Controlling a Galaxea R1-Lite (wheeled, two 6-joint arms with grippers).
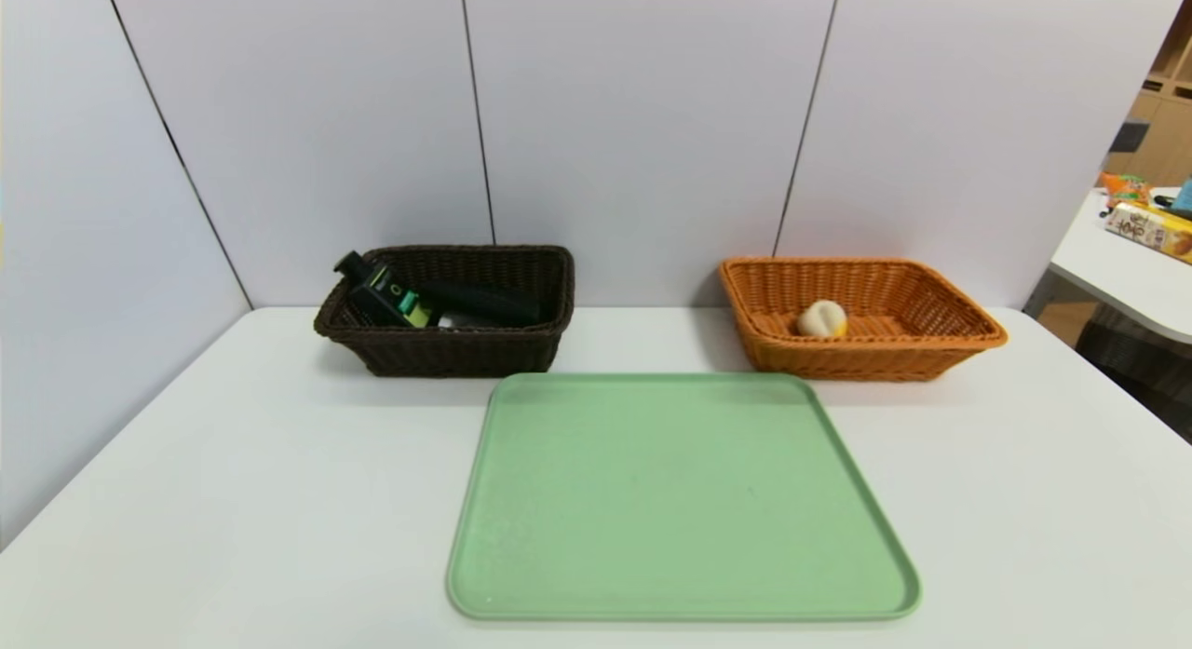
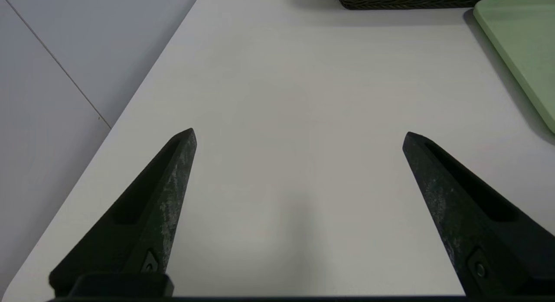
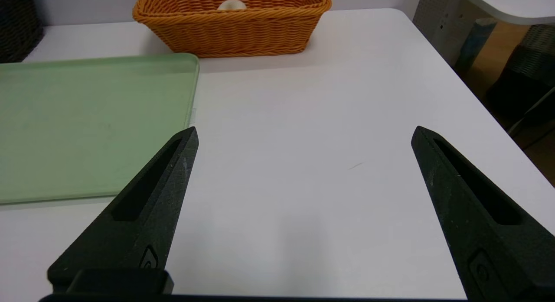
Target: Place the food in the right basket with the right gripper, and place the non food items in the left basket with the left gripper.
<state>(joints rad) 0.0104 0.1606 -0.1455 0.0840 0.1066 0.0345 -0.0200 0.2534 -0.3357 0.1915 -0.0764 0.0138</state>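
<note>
I see bun (image 1: 822,318) in orange basket (image 1: 968,337), bottle (image 1: 384,293) in brown basket (image 1: 466,356), tray (image 1: 680,602) bare; left gripper (image 2: 299,137) and right gripper (image 3: 303,135) jaws wide, empty; sorting looks done, nothing to grab next

- Head view: high, facing forward and down across the white table (image 1: 233,500). It takes in the whole green tray (image 1: 680,500), the left basket (image 1: 447,351), the right basket (image 1: 866,356) and the wall panels behind.
- Left wrist view: low over the table, looking out between the 2 spread fingers of the left gripper (image 2: 299,135) toward the left basket (image 2: 425,1).
- Right wrist view: a little higher, sighting past the right gripper (image 3: 303,133) toward the right basket (image 3: 234,29).
- Shared: all 3 views show the tray, the wrist views only opposite edges of it (image 2: 520,46) (image 3: 86,120).
</note>
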